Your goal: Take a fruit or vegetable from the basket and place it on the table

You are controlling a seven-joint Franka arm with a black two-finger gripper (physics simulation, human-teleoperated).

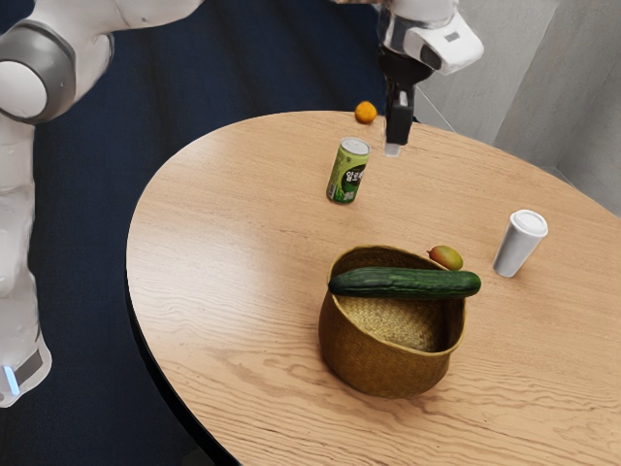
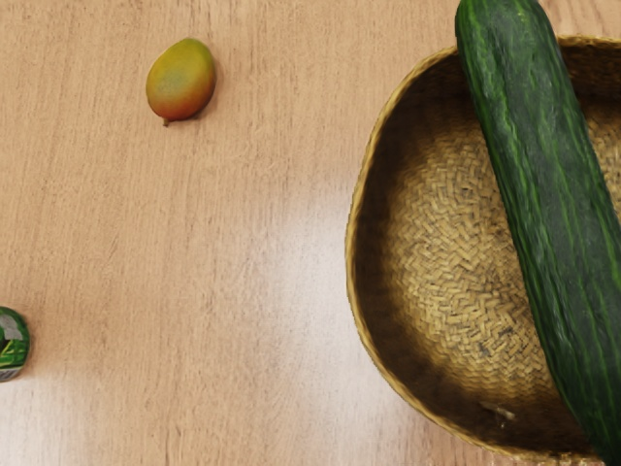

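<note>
Your tool [image 1: 392,149] hangs in the air at the top of the exterior view, right of the middle, and you can't tell if it is spread or pressed together. The long green cucumber [image 1: 406,283] is the thing to get, I think: it lies across the top of the basket [image 1: 386,361], low and just right of the middle of that frame, and one end pokes out over the rim. The mango [image 1: 446,257] is already on the desk [image 1: 209,252], just behind the basket, so leave it be. First, bring the tool over the cucumber, high enough to miss the green can [image 1: 348,171]. Turn it so it will squeeze across the thin way, not along the length. Aim near the middle, so one end doesn't dip when you lift. Make sure it is wide open before you go down, since the cucumber looks fat, and go down slowly so you don't bump it and roll it off the rim. Squeeze firmly, because the skin may be slick. Then go straight up till both ends are over the rim, and lay it flat and gently on the bare wood at the left of the exterior view.
</note>
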